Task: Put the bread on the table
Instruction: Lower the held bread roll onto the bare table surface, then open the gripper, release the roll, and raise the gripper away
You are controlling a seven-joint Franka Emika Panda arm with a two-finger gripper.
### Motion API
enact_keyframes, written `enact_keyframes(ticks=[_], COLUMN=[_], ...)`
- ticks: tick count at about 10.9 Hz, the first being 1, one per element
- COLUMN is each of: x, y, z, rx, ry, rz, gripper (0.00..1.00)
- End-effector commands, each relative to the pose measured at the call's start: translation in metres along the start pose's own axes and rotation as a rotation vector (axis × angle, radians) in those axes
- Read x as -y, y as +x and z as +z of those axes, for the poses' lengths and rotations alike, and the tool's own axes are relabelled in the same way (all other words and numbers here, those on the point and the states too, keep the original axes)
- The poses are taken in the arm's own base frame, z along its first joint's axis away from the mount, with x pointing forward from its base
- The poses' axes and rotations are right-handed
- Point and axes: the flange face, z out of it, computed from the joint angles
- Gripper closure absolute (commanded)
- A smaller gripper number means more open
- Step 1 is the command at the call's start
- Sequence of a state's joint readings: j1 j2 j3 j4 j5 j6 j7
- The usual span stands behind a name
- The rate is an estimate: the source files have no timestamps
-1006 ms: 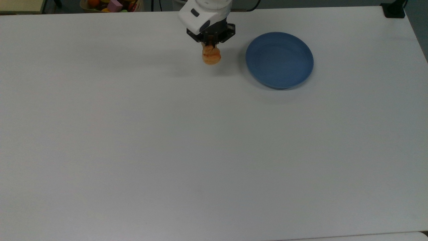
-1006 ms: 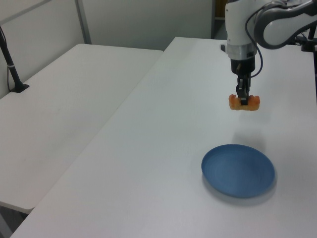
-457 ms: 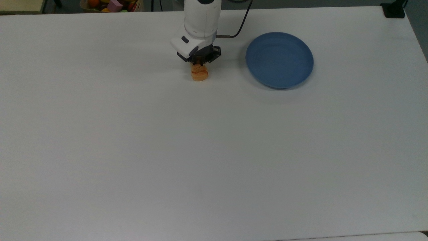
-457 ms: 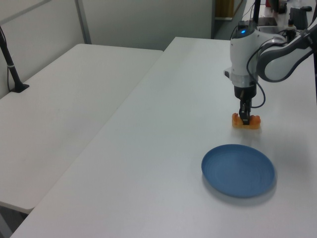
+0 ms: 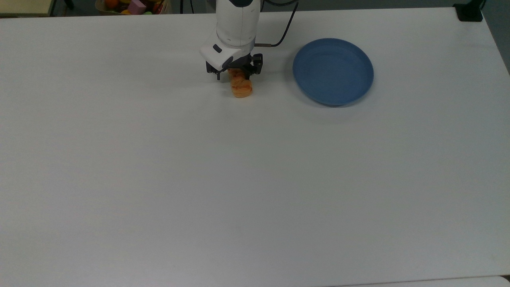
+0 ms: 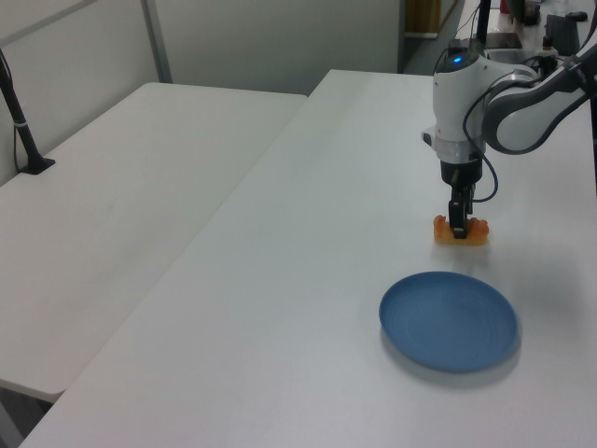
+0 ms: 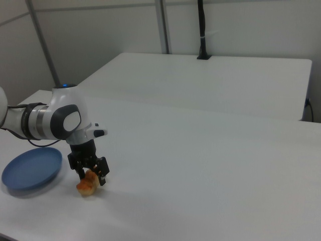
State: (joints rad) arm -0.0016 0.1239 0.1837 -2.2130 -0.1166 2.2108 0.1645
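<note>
Table (image 5: 255, 179) big white, bread (image 5: 241, 87) now resting on it near 12 o'clock in the top view, just off the blue plate (image 5: 333, 71) at bread's 3 o'clock. Gripper (image 5: 235, 75) has come down since a second ago and its fingers have spread apart, straddling the bread, no grip. Placement looks done, only retreat left. Toy bin (image 5: 133, 5) beyond far edge, nothing in the way
</note>
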Motion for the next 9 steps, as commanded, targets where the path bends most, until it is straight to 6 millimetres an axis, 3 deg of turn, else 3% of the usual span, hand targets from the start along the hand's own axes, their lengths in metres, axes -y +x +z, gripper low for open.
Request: enact_keyframes(ticks=[1, 4, 7, 9], x=[-0.004, -0.004, -0.003, -0.012], y=[-0.003, 0.0, 0.018, 0.026], z=[-0.003, -0.024, -0.081, -0.131], rx=[0.005, 0.01, 0.002, 0.01], ry=[-0.012, -0.02, -0.022, -0.028], rz=[-0.014, -0.003, 0.007, 0.014], gripper=[0.0, 0.0, 0.0, 0.0])
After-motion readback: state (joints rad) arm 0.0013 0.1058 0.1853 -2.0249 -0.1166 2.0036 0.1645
